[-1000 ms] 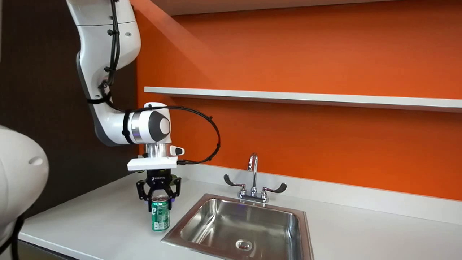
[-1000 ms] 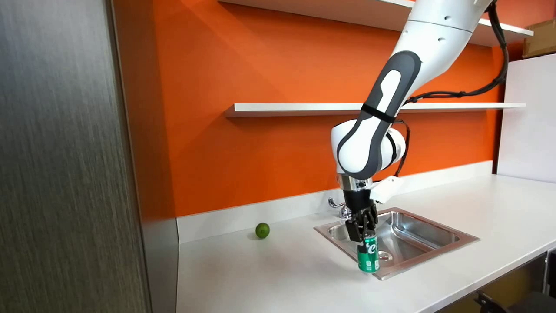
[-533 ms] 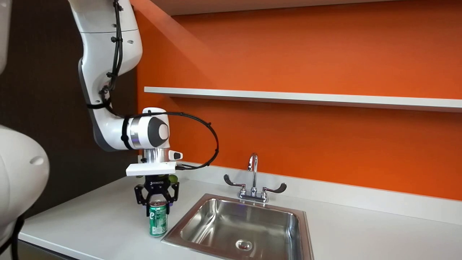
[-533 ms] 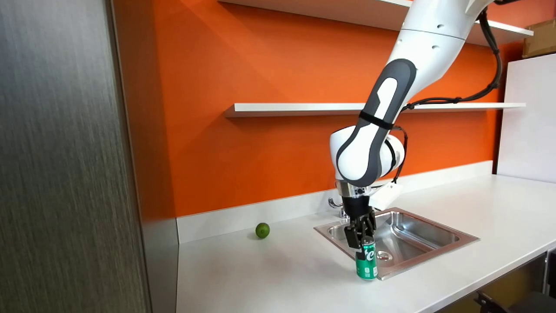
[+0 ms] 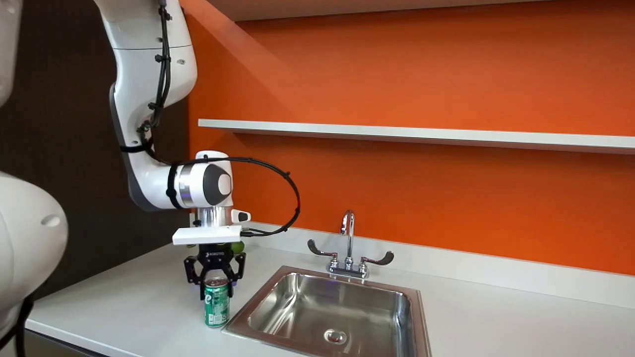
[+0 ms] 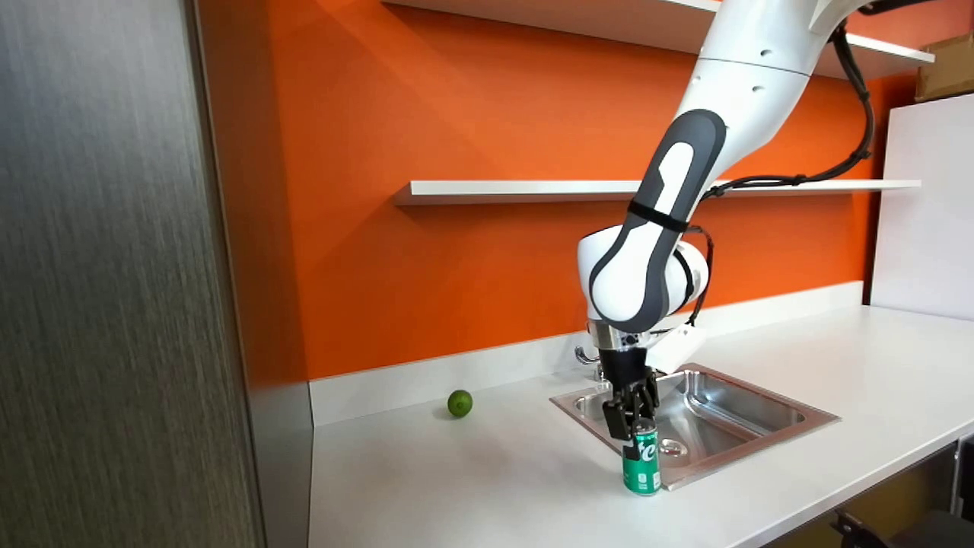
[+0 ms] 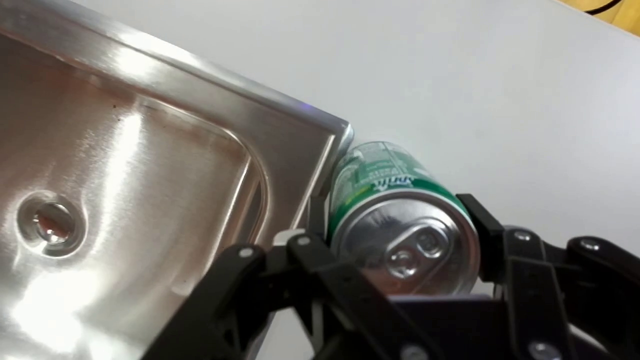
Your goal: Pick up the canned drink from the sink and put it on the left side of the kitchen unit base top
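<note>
Fingers (image 7: 487,232) of my hand (image 5: 217,293) are pinching one can (image 5: 217,309) just beside one sink (image 7: 292,152); one green ball (image 6: 459,403) is sitting well apart, two shelves (image 6: 517,188) are hanging above.

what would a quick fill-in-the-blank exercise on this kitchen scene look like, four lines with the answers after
1. The canned drink sits ____ the two jaws of the gripper, one at each side.
2. The side of the canned drink is mostly coloured ____.
3. The faucet by the sink has ____ handles.
4. The wall behind the shelf is coloured ____.

Missing words: between; green; two; orange
</note>
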Controlling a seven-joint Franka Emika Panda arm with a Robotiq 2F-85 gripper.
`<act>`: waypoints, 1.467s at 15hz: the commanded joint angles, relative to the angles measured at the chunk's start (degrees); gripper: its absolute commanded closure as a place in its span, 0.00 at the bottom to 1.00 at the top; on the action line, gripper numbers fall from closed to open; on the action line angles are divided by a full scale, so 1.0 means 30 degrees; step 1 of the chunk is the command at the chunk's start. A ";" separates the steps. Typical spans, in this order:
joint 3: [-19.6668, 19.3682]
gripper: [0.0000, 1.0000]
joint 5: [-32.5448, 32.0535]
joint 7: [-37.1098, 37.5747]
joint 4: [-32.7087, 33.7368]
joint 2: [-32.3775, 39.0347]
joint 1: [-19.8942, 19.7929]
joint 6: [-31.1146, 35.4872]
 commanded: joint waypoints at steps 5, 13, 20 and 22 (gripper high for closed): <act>0.0193 0.00 -0.0465 0.0971 -0.0234 -0.0575 0.0204 -0.0165; 0.0663 0.00 0.0059 0.1789 -0.1316 -0.3364 0.0545 -0.0980; 0.0622 0.00 0.1100 0.3536 -0.2782 -0.6953 0.0133 -0.2113; 0.0446 0.00 0.1827 0.3981 -0.3242 -0.8260 -0.0106 -0.2813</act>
